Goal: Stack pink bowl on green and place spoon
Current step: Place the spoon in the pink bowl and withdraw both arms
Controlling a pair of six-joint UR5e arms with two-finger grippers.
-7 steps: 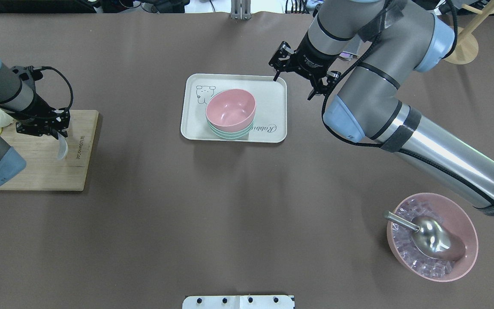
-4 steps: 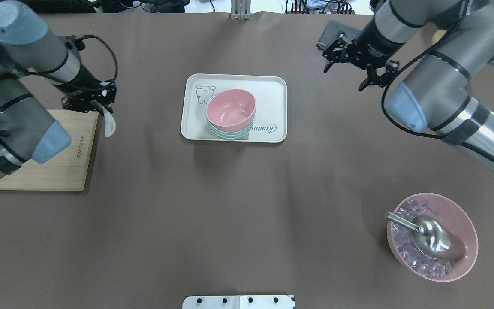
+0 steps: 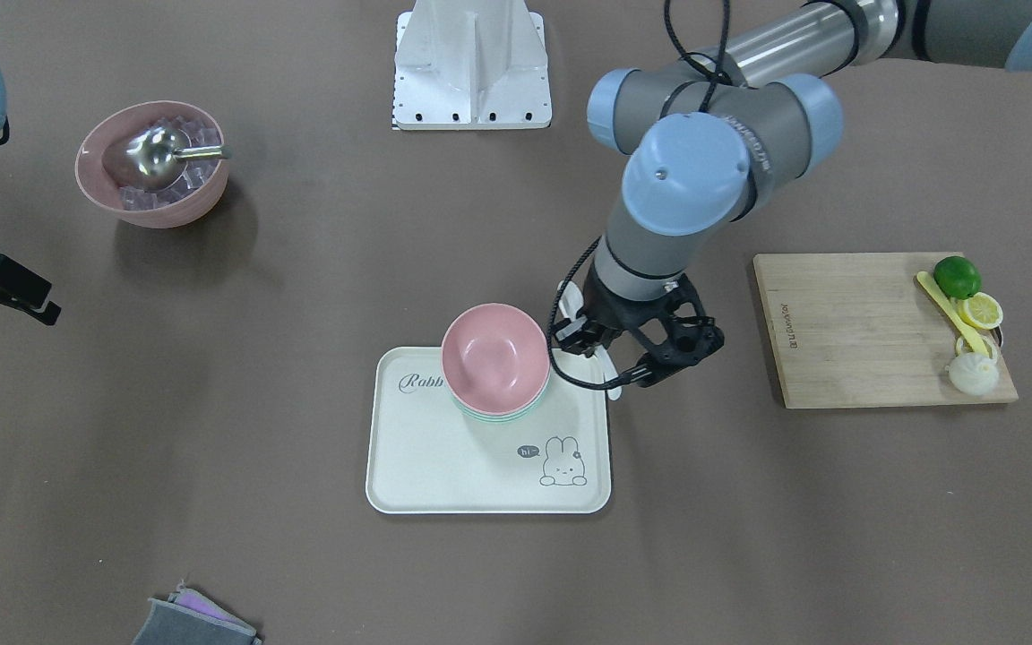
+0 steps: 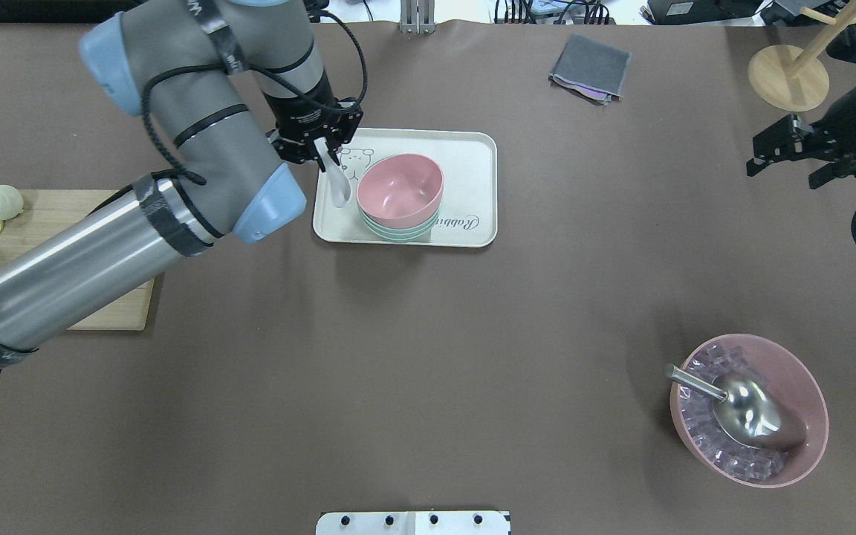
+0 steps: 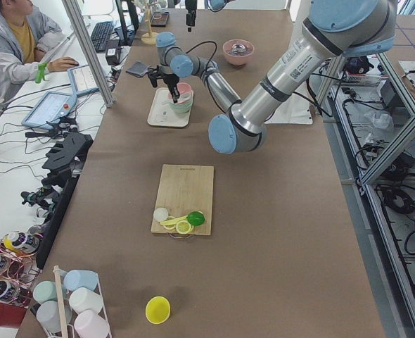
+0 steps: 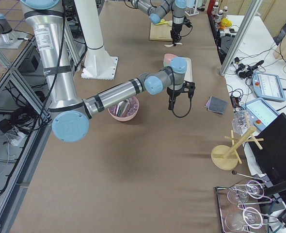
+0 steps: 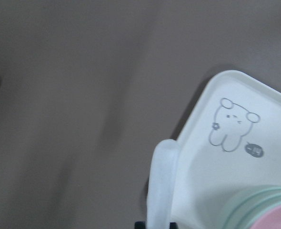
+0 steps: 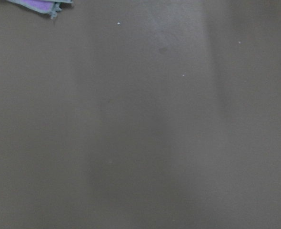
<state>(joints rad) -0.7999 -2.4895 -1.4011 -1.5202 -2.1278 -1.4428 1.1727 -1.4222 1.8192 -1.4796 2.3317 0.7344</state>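
The pink bowl [image 4: 400, 187] sits nested on the green bowl [image 4: 397, 231] on the white tray [image 4: 465, 156]. My left gripper [image 4: 322, 146] is shut on the handle of a white spoon [image 4: 338, 186]. It holds the spoon over the tray's left edge, just left of the bowls, with the spoon about level. The left wrist view shows the spoon [image 7: 162, 186] above the tray [image 7: 255, 119], with the green bowl's rim [image 7: 252, 205] at the lower right. In the front view the spoon [image 3: 611, 374] is beside the pink bowl [image 3: 494, 356]. My right gripper [image 4: 783, 175] is open and empty, far to the right.
A large pink bowl [image 4: 807, 394] of ice with a metal scoop [image 4: 744, 405] stands at the near right. A wooden cutting board [image 4: 105, 301] with lime, lemon and a bun lies at the left. A grey cloth [image 4: 590, 68] and a wooden stand [image 4: 788, 78] are at the far right.
My left arm has carried the spoon from the cutting board rightward to the tray's left edge beside the bowls. My right arm has drawn away from the tray to the far right.
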